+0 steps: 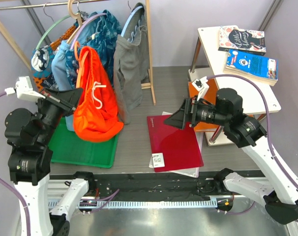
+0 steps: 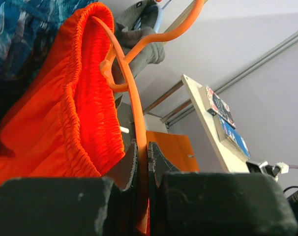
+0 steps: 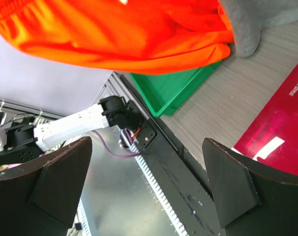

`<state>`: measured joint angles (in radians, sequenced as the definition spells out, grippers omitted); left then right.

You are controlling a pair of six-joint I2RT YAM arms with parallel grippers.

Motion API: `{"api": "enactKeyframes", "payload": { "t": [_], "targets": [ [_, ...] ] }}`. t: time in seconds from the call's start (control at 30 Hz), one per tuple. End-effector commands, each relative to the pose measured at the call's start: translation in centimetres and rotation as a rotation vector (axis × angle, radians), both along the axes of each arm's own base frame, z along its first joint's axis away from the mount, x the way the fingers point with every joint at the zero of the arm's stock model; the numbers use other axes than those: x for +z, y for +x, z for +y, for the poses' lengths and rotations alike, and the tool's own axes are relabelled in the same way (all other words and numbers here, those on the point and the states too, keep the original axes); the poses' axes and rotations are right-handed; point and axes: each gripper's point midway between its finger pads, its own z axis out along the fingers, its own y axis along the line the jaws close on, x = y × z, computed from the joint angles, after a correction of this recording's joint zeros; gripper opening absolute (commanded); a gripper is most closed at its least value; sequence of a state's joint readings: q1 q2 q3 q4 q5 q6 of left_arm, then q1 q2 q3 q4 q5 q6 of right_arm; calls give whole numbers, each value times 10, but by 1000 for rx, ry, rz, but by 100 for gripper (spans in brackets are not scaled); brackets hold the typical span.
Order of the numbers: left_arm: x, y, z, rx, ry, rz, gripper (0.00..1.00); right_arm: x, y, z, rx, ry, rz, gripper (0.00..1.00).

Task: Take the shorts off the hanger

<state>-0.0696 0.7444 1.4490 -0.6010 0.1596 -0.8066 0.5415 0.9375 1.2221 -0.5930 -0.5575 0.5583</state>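
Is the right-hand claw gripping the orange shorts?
No: in the right wrist view the right gripper stands wide open and empty, with the shorts hanging beyond it, untouched.

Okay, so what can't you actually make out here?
- Left wrist: hook of the hanger, cut off by the top edge.
- Top view: its lower frame, covered by the shorts.
- Top view: text on the books, too small.
- Right wrist: most of the shorts, beyond the top edge.

Mid-frame, bare surface (image 1: 136,142) lies open between the shorts (image 1: 92,110) and right claw (image 1: 174,119); grey shorts (image 1: 129,64) crowd them upper centre, perhaps touching.
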Motion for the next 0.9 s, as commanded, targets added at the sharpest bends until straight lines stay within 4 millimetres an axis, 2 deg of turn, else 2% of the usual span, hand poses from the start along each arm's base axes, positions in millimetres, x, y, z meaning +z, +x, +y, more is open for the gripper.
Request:
{"api": "enactKeyframes", "payload": {
  "t": [0.0, 0.1, 0.17, 0.2, 0.23, 0.27, 0.3, 0.33, 0.37, 0.4, 0.43, 0.53, 0.63, 0.73, 0.77, 0.8, 0.87],
  "targets": [
    [9, -41, 1, -16, 30, -16, 0, 37, 17, 13, -29, 52, -159, 100],
    [-17, -45, -5, -51, 32, 54, 0, 39, 18, 33, 19, 67, -169, 100],
    [-23, -52, -14, -106, 15, 53, 0, 44, 22, 43, 28, 62, -194, 100],
    [-29, -52, -18, -128, 11, 71, 0, 47, 16, 53, 57, 64, -210, 100],
    [-32, -53, -20, -145, 3, 82, 0, 43, 19, 63, 66, 48, -208, 100],
    [-33, -56, -26, -182, 0, 87, 0, 55, 18, 69, 73, 51, -251, 100],
    [-34, -56, -27, -189, -10, 96, 0, 58, 16, 77, 77, 45, -264, 100],
    [-33, -58, -28, -194, -16, 94, 0, 51, 22, 89, 82, 21, -258, 100],
    [-33, -61, -29, -199, -18, 92, 0, 66, 22, 93, 84, 34, -292, 100],
    [-31, -63, -30, -209, -29, 91, 0, 69, 26, 99, 75, 28, -303, 100],
    [-30, -65, -32, -219, -33, 93, 0, 73, 20, 109, 99, 32, -315, 100],
    [-28, -71, -38, -262, -48, 111, 0, 99, 19, 128, 107, 68, -394, 100],
    [-27, -73, -43, -290, -59, 123, 0, 127, 24, 134, 83, 130, -458, 98],
    [-31, -70, -47, -315, -68, 137, 0, 142, 31, 144, 80, 168, -501, 92],
    [-35, -68, -48, -320, -75, 151, 0, 148, 33, 147, 81, 187, -514, 86],
    [-36, -66, -48, -324, -81, 159, 0, 143, 38, 158, 87, 181, -506, 82],
    [-38, -66, -51, -340, -97, 168, 0, 155, 40, 166, 85, 213, -529, 71]
  ]
}}
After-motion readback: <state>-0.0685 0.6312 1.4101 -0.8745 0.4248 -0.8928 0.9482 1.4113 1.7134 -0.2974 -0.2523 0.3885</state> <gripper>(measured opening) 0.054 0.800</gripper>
